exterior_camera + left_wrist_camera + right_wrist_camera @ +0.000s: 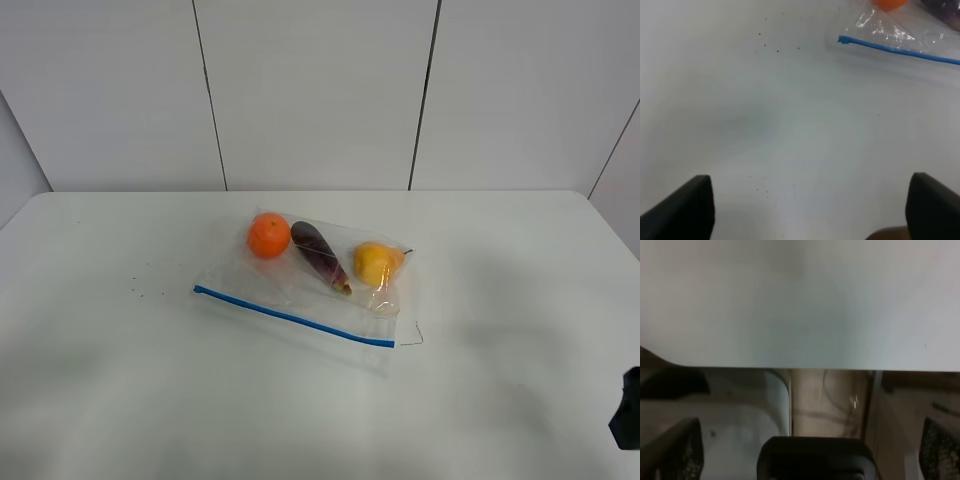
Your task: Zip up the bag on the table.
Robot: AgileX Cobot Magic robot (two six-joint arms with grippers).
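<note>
Bag lies flat at table centre, blue zip strip toward 6 o'clock. Left gripper and right gripper both gape wide, holding nothing.

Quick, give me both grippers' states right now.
Left gripper: open, holding nothing, over bare table.
Right gripper: open, holding nothing, at the table's edge.

The clear bag is lying flat mid-table, its blue zip strip facing six o'clock.
</note>
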